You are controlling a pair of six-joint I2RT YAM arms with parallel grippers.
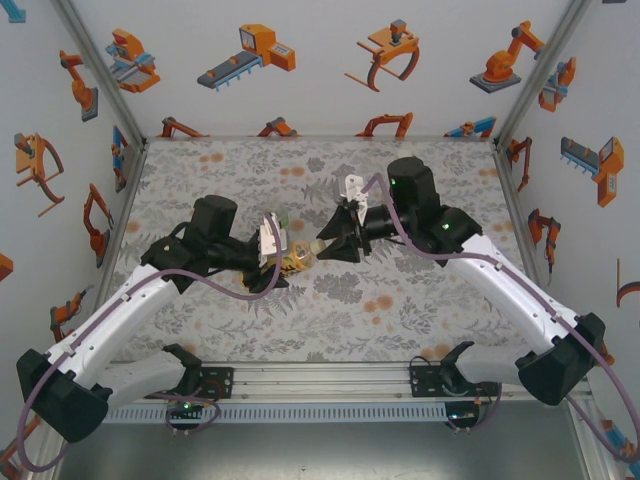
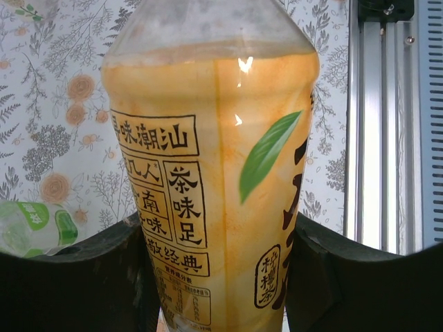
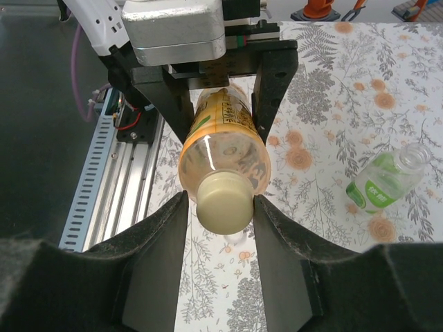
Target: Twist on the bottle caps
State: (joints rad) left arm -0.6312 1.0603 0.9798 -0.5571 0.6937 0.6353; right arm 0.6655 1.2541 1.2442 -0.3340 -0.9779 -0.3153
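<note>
Above table point(image 1: 200, 180), arms point(image 1: 130, 300) angled inward, bottle point(image 1: 298, 261) between

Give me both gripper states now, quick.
left gripper: closed, holding the yellow bottle.
right gripper: partly open around its cap.

yellow bottle point(image 3: 221, 138): horizontal, off table | cap point(image 3: 223, 200): pale, on its neck | clear bottle point(image 3: 387, 181): lying, uncapped

yellow bottle point(image 2: 214, 173): neck and base are cut off by the frame edges; lower flanks are covered by the left gripper point(image 2: 218, 235).
clear bottle point(image 2: 31, 225): blurred, partly hidden behind that gripper, cut at the edge.
cap point(image 3: 223, 200): threads beneath are hidden.
</note>
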